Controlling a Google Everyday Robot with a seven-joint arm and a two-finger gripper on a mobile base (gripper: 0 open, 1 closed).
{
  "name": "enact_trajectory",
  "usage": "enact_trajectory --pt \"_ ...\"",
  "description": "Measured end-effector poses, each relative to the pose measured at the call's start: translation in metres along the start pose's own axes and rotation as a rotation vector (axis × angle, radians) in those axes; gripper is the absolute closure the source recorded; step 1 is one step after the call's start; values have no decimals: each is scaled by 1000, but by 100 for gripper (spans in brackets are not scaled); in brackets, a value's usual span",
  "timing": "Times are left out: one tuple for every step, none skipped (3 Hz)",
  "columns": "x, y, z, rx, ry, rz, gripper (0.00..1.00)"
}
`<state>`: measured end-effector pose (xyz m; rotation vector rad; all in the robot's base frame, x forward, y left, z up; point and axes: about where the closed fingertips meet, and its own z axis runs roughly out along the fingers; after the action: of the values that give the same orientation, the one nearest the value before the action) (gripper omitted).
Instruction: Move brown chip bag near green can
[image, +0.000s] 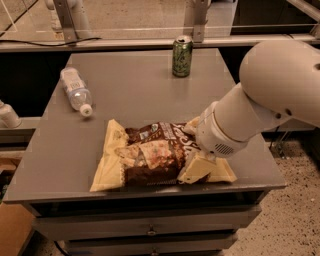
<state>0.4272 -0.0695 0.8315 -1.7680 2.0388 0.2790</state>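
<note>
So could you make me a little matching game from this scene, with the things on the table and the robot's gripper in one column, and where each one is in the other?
Things:
1. brown chip bag
2. green can
3. plastic bottle
4. gripper

Places:
A. standing upright near the back edge of the table
B. lying on its side on the left of the table
C. down at the right end of the bag
D. lying flat near the table's front edge

Pairs: 1-D, 2-A, 3-B, 4-C
</note>
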Motion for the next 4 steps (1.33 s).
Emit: enact_trajectory --pt "3 -4 -3 3 -1 24 61" --pt "10 -23 -29 51 -1 41 84" --pt "17 -49 -60 107 9 55 100" --pt "15 -84 -106 212 24 46 100"
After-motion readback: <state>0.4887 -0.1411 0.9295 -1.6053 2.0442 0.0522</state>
